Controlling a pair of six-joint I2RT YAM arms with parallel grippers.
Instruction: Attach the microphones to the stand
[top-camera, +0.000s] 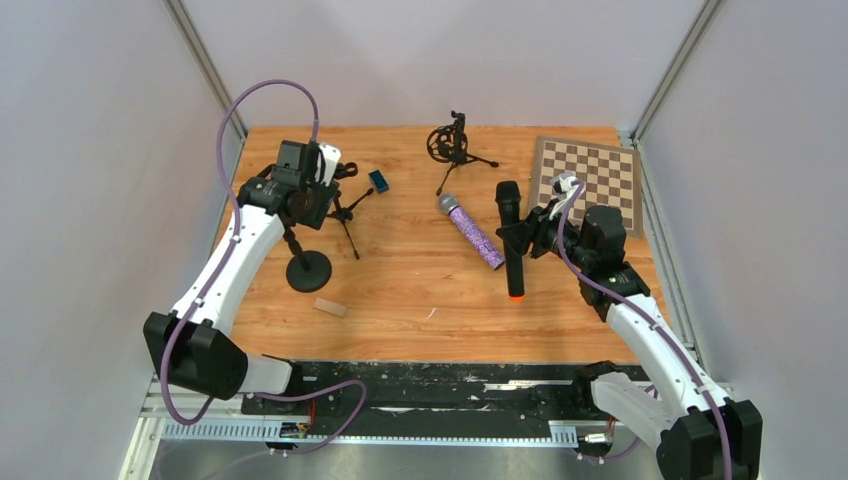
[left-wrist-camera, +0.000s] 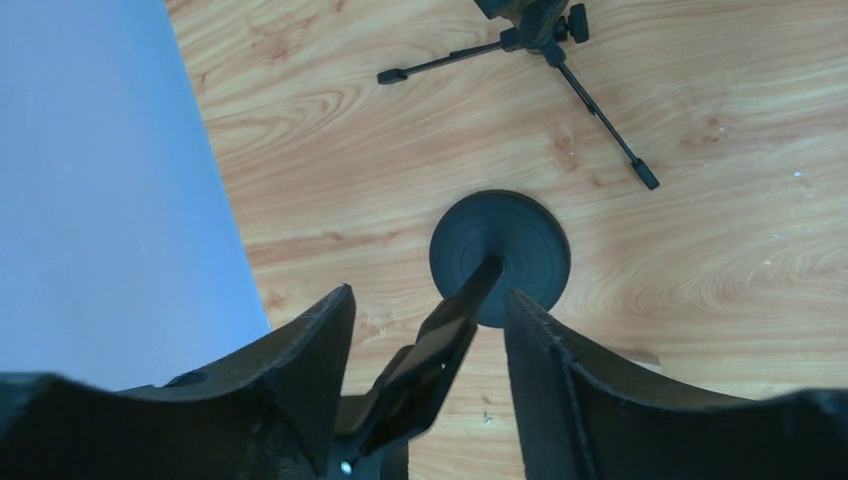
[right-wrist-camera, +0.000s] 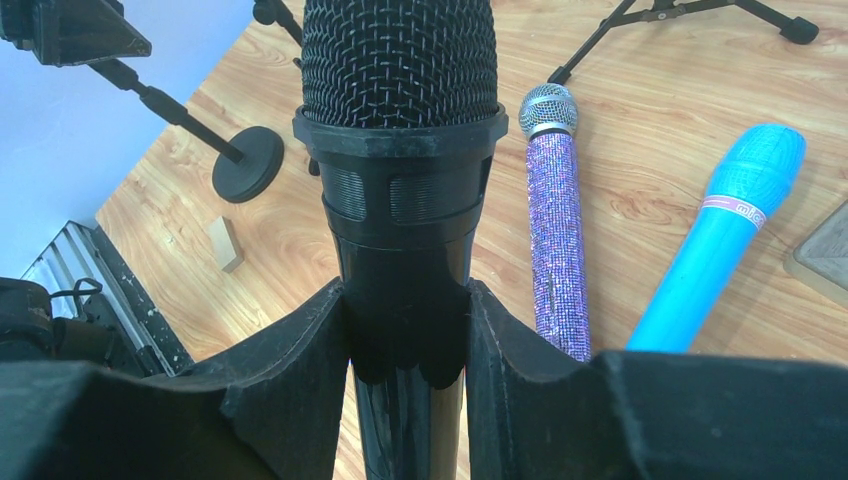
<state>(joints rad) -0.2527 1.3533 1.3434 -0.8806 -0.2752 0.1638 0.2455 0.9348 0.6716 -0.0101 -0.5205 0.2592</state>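
My right gripper (top-camera: 530, 235) (right-wrist-camera: 405, 290) is shut on the black microphone (top-camera: 511, 235) (right-wrist-camera: 400, 180), gripping its body just below the mesh head; its orange end (top-camera: 516, 296) points toward me. The purple glitter microphone (top-camera: 472, 232) (right-wrist-camera: 555, 230) lies on the table just left of it. The light blue microphone (right-wrist-camera: 735, 235) lies to the right in the right wrist view and is hidden in the top view. My left gripper (top-camera: 300, 190) (left-wrist-camera: 428, 293) is open, its fingers apart on either side of the clip (left-wrist-camera: 440, 345) of the round-base stand (top-camera: 308, 270) (left-wrist-camera: 510, 240), not touching it.
A small tripod stand (top-camera: 345, 205) (left-wrist-camera: 570, 60) stands beside the round-base stand. A tripod with a shock mount (top-camera: 453, 145) is at the back middle. A chessboard (top-camera: 590, 175) lies at the back right. A small blue object (top-camera: 378, 181) and a wooden block (top-camera: 330, 307) lie on the table.
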